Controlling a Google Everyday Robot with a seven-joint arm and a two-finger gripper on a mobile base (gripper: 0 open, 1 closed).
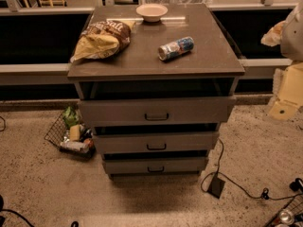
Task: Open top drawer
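The top drawer (118, 111) is the widest of three grey-brown fronts on the cabinet, with a small dark handle (156, 117) at its centre. A dark gap shows between its front and the cabinet top (208, 60), so it stands out a little. Two narrower drawers, the middle one (189, 142) and the bottom one (128, 166), sit below it. My gripper (286, 96) shows as cream-coloured parts at the right edge of the view. It is to the right of the cabinet, higher than the top drawer, and touches nothing.
On the cabinet top lie a chip bag (102, 39), a pale bowl (151, 12) and a can on its side (176, 48). A wire basket of items (71, 134) stands on the floor at left. A cable and a small box (217, 186) lie at right.
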